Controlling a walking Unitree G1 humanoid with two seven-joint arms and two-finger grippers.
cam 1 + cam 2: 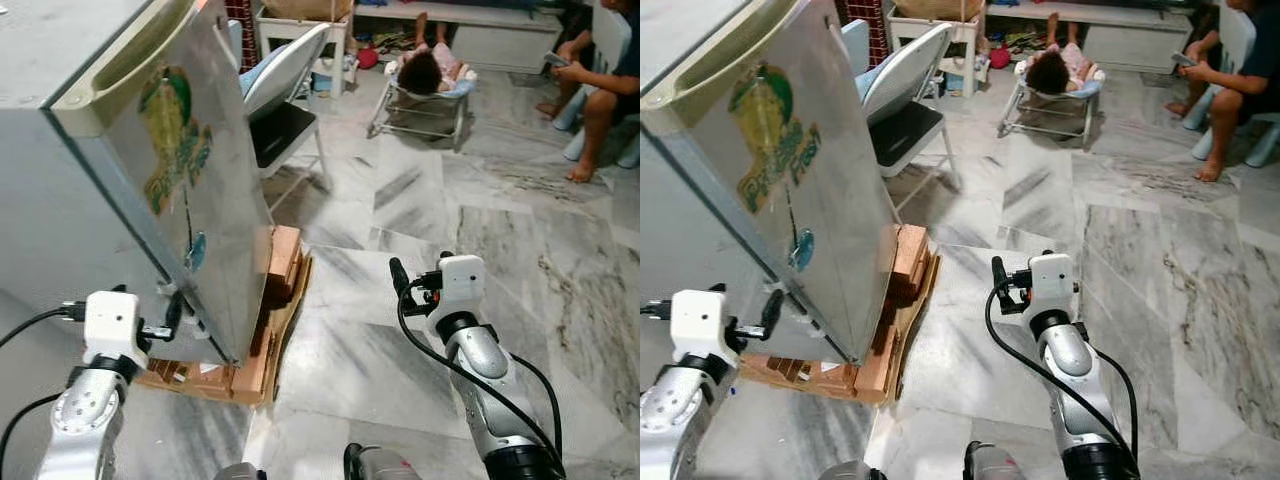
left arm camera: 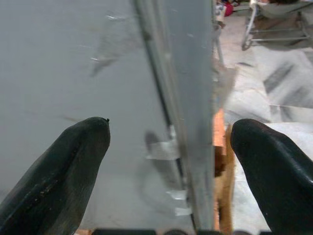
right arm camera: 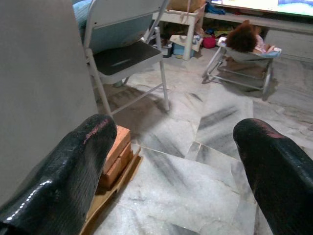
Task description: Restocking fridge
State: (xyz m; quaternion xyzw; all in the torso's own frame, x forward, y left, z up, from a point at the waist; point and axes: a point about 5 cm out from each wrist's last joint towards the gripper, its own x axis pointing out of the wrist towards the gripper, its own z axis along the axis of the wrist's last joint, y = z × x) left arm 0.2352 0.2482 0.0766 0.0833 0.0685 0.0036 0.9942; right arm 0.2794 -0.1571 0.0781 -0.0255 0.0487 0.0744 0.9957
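Fridge [image 1: 190, 170] sits at 10 o'clock, door shut, propped on bricks [image 1: 283, 262] and a board, so the left pincer [image 2: 168, 161] is spread wide straddling the door's edge, probably to pull it, while the right pincer [image 3: 176, 161] hangs wide and empty over the floor, folding chair [image 1: 285, 90] at 12, people beyond.

Folding chair [image 1: 285, 95] beside brick-and-wood base [image 1: 270, 320]; child in bouncer [image 1: 425, 90]; seated person [image 1: 605, 85].
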